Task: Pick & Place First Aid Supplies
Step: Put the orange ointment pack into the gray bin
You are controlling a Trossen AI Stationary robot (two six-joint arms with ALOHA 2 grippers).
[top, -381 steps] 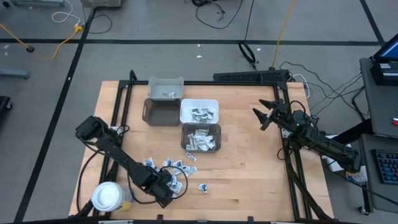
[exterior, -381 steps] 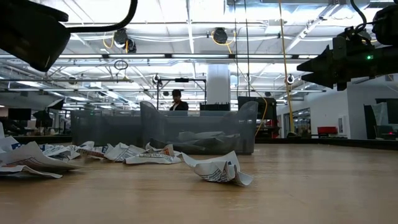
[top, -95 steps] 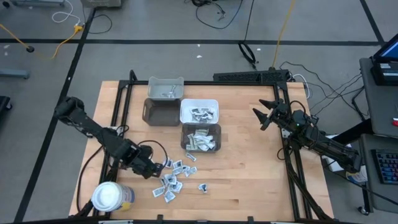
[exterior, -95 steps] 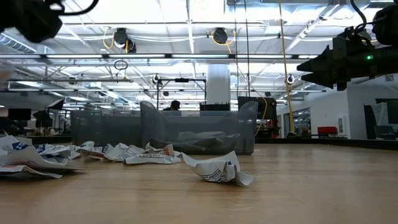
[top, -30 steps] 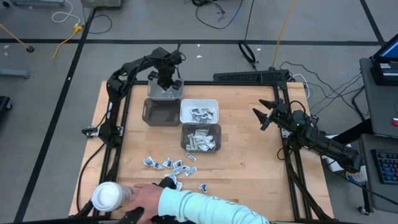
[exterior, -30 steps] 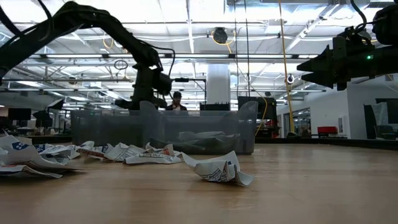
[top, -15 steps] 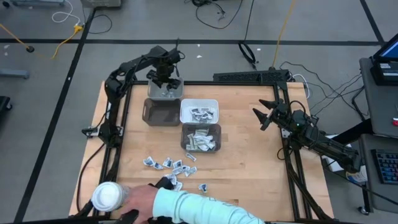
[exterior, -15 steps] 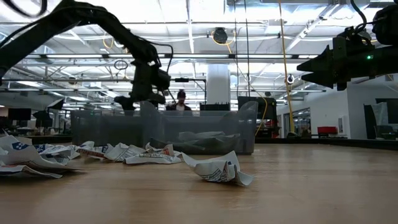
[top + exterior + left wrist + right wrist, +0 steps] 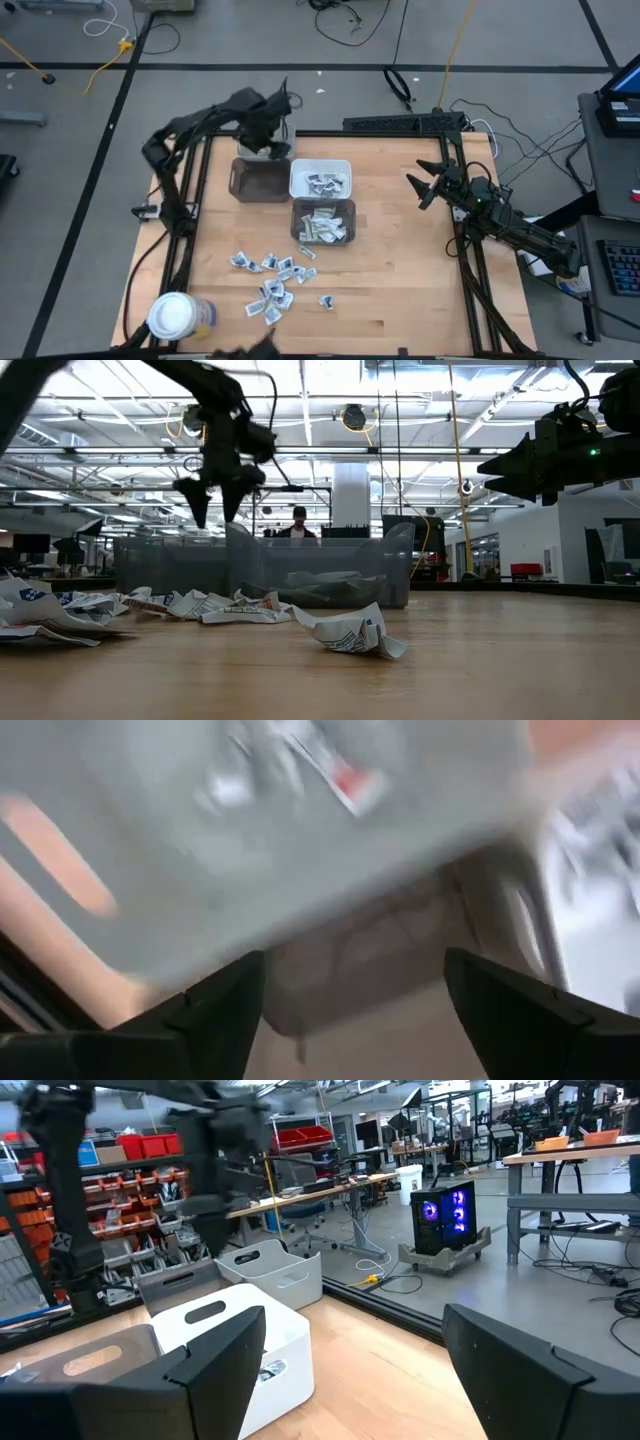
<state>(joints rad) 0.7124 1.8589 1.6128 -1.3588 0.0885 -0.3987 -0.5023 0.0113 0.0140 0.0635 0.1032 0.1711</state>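
Many small white printed packets, the first aid supplies [image 9: 275, 280], lie scattered on the wooden table near its front; in the low view they lie crumpled in the foreground [image 9: 350, 632]. More packets lie in the white bin [image 9: 320, 178] and in the grey bin [image 9: 322, 222]. My left gripper [image 9: 264, 138] [image 9: 212, 502] hangs open, pointing down above the far grey bin [image 9: 250, 850], holding nothing. A packet with a red mark [image 9: 345, 780] lies in that bin. My right gripper [image 9: 425, 185] [image 9: 355, 1350] waits open and level at the table's right.
A dark grey bin [image 9: 258, 180] stands beside the white one. A white-lidded round jar [image 9: 172, 316] stands at the near left corner. Black frame rails [image 9: 190, 200] run along the table's left and right sides. A person [image 9: 298, 522] stands far behind the table.
My left gripper has opened above the far grey bin and risen clear of it, still pointing down, its arm drawing back toward the table's left. A person's arm in a pale green sleeve, which reached among the packets at the near edge, has withdrawn.
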